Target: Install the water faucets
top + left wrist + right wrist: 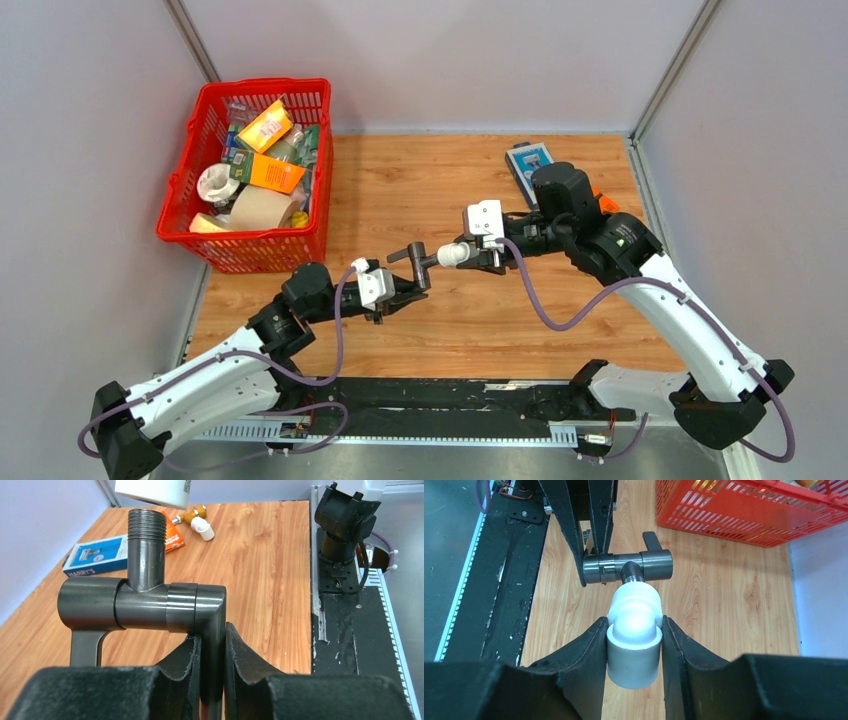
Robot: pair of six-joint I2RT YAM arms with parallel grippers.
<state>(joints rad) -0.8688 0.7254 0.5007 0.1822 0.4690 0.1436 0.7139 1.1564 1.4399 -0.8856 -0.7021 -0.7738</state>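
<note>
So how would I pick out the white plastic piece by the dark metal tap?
Look above the middle of the wooden table. There the right hand pinches a white plastic elbow, its end at the threaded stub of the dark metal faucet. Unlike the white-and-amber piece lying on the wood, it is held in the air.

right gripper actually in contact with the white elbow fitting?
Touching. The right wrist view shows the right gripper with both fingers pressed flat against the sides of the white elbow fitting, no gap.
</note>
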